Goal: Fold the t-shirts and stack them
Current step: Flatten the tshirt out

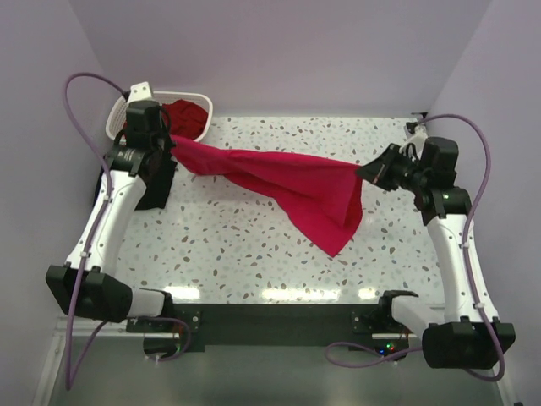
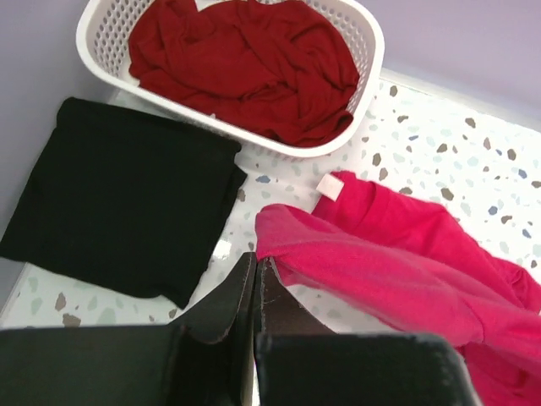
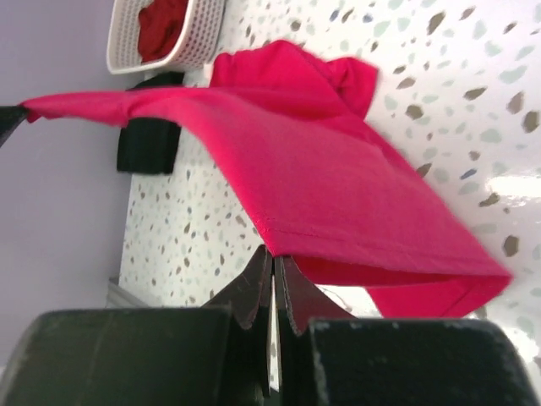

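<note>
Starting at the white basket [image 1: 118, 114] in the far-left corner: the dark red shirt [image 1: 188, 117] is bunched up inside it, and the black shirt [image 2: 118, 203] lies folded flat on the table right beside its near side. The left gripper [image 2: 256, 271] sits just in front of the basket, fingers pressed together on an edge of the pink shirt [image 1: 287, 182]. That shirt stretches away from the basket across the middle of the table to the right gripper [image 3: 272, 262], which is clamped tight on what looks like a hemmed edge, though I can't really tell which part of the shirt either side has. Most of the cloth sags and twists between them, with a tail touching the table. To do this bit well I'd say pull both ends evenly so the twist comes out. Then lower both together and lay it flat on the open stretch well away from the basket, so it doesn't land on the black one. The table [image 1: 211, 245] is a glossy speckled terrazzo, so cloth should slide easily. Plain lavender walls [image 1: 279, 51] box in the basket's side, the back and the far side.
</note>
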Motion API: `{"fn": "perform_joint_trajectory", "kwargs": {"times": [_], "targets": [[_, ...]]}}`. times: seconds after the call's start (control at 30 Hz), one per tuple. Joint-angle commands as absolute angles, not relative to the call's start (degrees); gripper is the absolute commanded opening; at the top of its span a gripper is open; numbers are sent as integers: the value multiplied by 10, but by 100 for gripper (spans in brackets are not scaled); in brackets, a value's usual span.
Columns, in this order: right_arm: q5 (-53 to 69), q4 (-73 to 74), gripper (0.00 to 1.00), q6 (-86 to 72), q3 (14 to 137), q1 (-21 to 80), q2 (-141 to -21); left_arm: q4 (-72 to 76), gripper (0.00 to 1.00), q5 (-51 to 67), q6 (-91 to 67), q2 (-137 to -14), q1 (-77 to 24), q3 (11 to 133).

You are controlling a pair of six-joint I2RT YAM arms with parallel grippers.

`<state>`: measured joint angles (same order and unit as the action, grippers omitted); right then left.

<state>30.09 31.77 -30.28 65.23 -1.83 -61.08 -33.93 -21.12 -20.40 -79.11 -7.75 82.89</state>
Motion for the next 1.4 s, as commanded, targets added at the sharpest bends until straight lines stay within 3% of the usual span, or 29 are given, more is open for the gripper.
{"fn": "perform_joint_trajectory", "kwargs": {"times": [0.0,0.27,0.57,0.77,0.87,0.93,1.0,1.07,1.37], "targets": [[400,405,0,-277,612,-18,-607,-362,0,-224,-207,-731,-71,755],[426,551,0,-202,414,-18,-497,-355,0,-289,-234,-587,-54,574],[451,622,0,-195,310,24,-446,-348,0,-344,-269,-549,-53,513],[374,659,12,-226,302,111,-425,-338,0,-347,-280,-544,-53,482],[366,668,22,-230,300,131,-420,-330,0,-346,-286,-540,-53,459],[349,669,34,-230,325,132,-426,-307,0,-332,-282,-530,-52,436],[309,636,42,-237,348,132,-432,-284,0,-316,-273,-528,-53,425],[268,592,42,-243,386,132,-459,-272,0,-297,-267,-533,-53,416],[133,311,30,-277,410,131,-666,-254,0,-268,-249,-564,-53,410]]}}
